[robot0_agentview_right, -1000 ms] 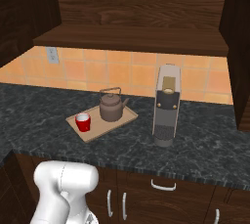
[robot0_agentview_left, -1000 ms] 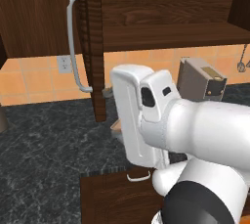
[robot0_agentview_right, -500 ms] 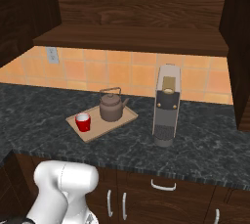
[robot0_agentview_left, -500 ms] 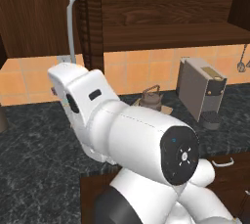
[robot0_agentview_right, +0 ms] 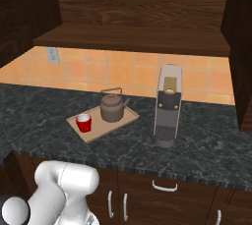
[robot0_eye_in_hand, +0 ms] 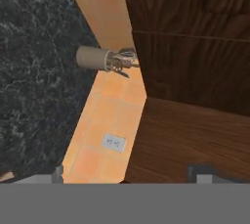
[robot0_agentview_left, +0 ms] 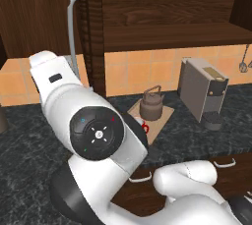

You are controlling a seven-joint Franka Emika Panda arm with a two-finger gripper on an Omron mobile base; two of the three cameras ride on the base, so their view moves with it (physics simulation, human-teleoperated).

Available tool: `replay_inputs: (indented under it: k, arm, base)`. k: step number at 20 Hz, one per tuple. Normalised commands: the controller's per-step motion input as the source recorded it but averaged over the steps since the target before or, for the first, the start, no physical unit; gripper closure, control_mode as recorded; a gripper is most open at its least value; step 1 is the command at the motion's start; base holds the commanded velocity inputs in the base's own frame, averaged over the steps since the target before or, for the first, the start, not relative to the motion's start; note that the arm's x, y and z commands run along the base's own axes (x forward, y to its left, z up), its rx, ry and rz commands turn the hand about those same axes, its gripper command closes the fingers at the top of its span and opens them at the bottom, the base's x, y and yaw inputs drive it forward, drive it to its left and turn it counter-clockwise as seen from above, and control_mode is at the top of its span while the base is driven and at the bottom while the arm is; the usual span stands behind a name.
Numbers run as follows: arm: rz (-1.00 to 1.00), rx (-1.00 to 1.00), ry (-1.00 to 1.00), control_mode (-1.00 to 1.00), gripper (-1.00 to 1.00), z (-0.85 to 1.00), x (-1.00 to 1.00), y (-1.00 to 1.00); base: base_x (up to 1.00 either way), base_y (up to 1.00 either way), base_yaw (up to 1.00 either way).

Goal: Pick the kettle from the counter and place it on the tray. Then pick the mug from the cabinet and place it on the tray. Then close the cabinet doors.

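Where the left base view looks past the white arm, the kettle [robot0_agentview_left: 152, 104] stands on the tray [robot0_agentview_left: 165, 116] with the red mug [robot0_agentview_left: 140, 124] partly hidden beside it; a coffee machine [robot0_agentview_left: 202, 92] sits to their right, and an open cabinet door [robot0_agentview_left: 39, 17] with its white bar handle [robot0_agentview_left: 73, 27] hangs at left.

From the right base view, kettle [robot0_agentview_right: 112, 106] and mug [robot0_agentview_right: 83, 122] stand apart on the tray [robot0_agentview_right: 125, 119], on the counter [robot0_agentview_right: 206, 145], under the shelf [robot0_agentview_right: 133, 40].

Along the hand view, a utensil holder [robot0_eye_in_hand: 95, 58] and wall outlet [robot0_eye_in_hand: 114, 143] show against tile beside dark cabinet wood [robot0_eye_in_hand: 195, 37]; whether the jaws are open or closed cannot be told.
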Motion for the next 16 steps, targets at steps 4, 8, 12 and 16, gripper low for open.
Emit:
replay_inputs:
  k: [4, 8, 12, 16]
  arm:
    - [-0.17, 0.0, 0.06, -1.0, -1.0, -0.06, 0.48, -0.03]
    - [-0.15, 0.0, 0.02, -1.0, -1.0, -0.1, 0.42, -0.3]
    - [-0.16, 0.0, 0.0, -1.0, -1.0, -0.05, 0.24, -0.53]
    - [-0.19, 0.0, 0.0, -1.0, -1.0, -0.01, 0.11, -0.68]
  base:
    - [0.0, 0.0, 0.0]
    - [0.0, 0.0, 0.0]
    - [0.0, 0.0, 0.0]
    - [0.0, 0.0, 0.0]
